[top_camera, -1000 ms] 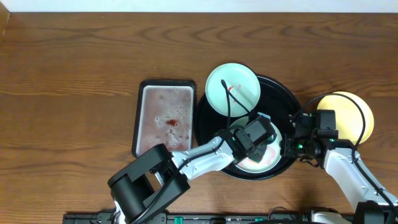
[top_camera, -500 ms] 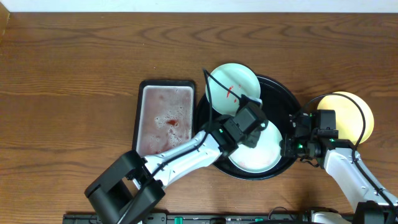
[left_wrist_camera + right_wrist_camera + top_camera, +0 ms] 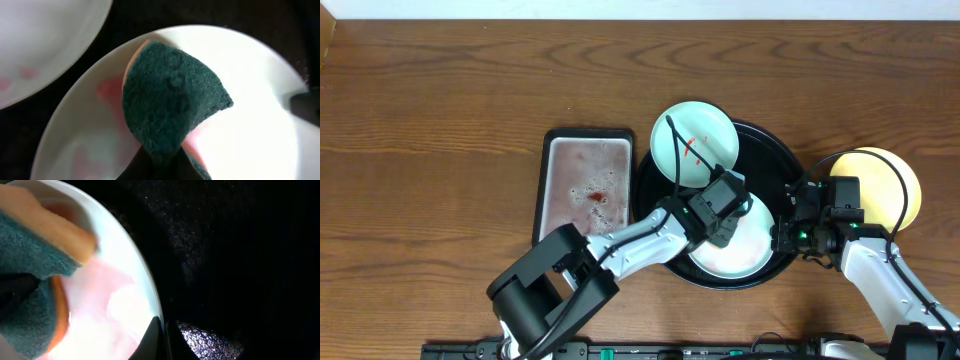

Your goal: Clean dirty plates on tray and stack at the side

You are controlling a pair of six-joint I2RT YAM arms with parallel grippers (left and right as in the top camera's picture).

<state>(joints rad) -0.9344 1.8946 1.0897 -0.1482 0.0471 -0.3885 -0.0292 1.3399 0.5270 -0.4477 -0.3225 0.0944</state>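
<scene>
The black tray (image 3: 770,150) holds two mint-green plates. The front plate (image 3: 735,252) has faint pink smears. My left gripper (image 3: 728,222) is shut on a dark green sponge (image 3: 170,100) with an orange back and presses it on this plate (image 3: 250,125). My right gripper (image 3: 782,238) is shut on the plate's right rim (image 3: 150,300). The back plate (image 3: 695,135) overhangs the tray's back rim and carries red sauce streaks. The yellow plate (image 3: 895,180) lies on the tabletop right of the tray, partly under my right arm.
A rectangular silver tray (image 3: 585,190) with reddish liquid and a red blob stands left of the black tray. Brown wood tabletop (image 3: 430,120) spreads to the left and back.
My left gripper swept the sponge from the plate's middle toward its upper left edge. The pink smear on the plate has thinned. The right arm has not moved.
</scene>
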